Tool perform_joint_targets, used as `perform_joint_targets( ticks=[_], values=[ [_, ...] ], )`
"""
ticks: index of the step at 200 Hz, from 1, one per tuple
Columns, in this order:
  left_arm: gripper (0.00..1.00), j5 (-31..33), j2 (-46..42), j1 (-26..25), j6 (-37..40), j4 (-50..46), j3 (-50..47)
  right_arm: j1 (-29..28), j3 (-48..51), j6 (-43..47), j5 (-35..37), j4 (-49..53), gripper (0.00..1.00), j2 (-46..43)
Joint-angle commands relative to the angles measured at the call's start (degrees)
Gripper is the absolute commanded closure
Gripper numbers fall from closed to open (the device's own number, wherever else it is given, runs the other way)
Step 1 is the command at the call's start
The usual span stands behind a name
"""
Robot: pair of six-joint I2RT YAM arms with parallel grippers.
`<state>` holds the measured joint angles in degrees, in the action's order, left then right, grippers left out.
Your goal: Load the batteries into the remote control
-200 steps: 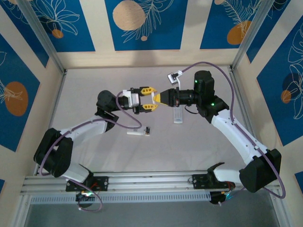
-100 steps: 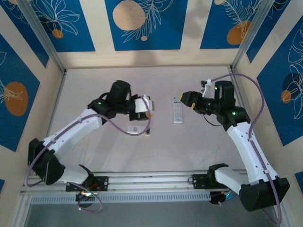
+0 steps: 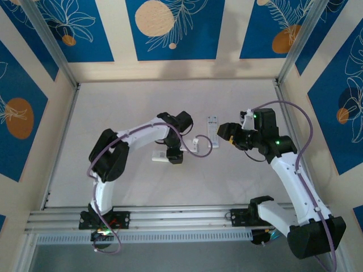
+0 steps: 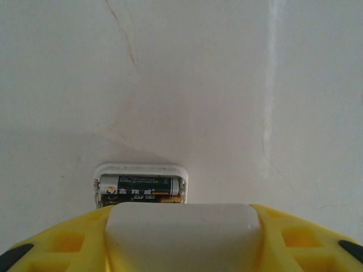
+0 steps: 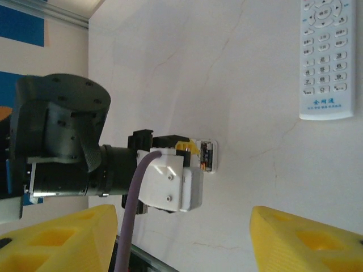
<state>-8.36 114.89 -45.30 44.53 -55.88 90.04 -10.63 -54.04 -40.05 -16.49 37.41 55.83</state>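
While left gripper (image 4: 181, 241) nears remote (image 4: 140, 170), right (image 5: 182, 229) gapes

The left gripper (image 4: 181, 226) has swung down to the small remote (image 4: 142, 169); the right gripper (image 5: 181, 218) opened and withdrew.

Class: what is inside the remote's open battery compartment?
Two batteries lie across the compartment. The nearer part is hidden behind the left gripper, so the second cell is only partly seen.

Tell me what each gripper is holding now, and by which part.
Right gripper: open, nothing held. Left gripper: a blurred white piece sits between its yellow fingers, just short of the white remote's battery bay; whether it is gripped cannot be told.
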Motion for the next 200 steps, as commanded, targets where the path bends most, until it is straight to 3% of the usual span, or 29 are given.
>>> perform_joint_targets(
  ticks=[1, 71, 105, 128, 200],
  values=[
    [0.52, 0.9, 2.1, -0.6, 3.1, -4.4, 3.4, 0.4, 1.4, 0.8, 0.3, 1.8, 0.36, -0.9],
    [0.51, 6.3, 7.6, -0.7, 6.8, -3.3, 5.5, 0.5, 1.1, 0.9, 0.1, 2.4, 0.36, -1.0],
    [0.49, 3.7, 8.2, -0.7, 7.0, -2.7, 5.7, 0.5, 1.2, 0.7, 0.0, 2.2, 0.36, -0.8],
    [0.49, 5.6, 9.1, -0.7, 7.0, -2.4, 5.7, 0.5, 1.0, 0.8, 0.0, 2.4, 0.36, -0.7],
    [0.48, 10.3, 6.7, -0.7, 5.6, 6.3, 1.3, 0.5, 2.2, 0.0, -0.6, 1.4, 0.35, -0.7]
  ],
)
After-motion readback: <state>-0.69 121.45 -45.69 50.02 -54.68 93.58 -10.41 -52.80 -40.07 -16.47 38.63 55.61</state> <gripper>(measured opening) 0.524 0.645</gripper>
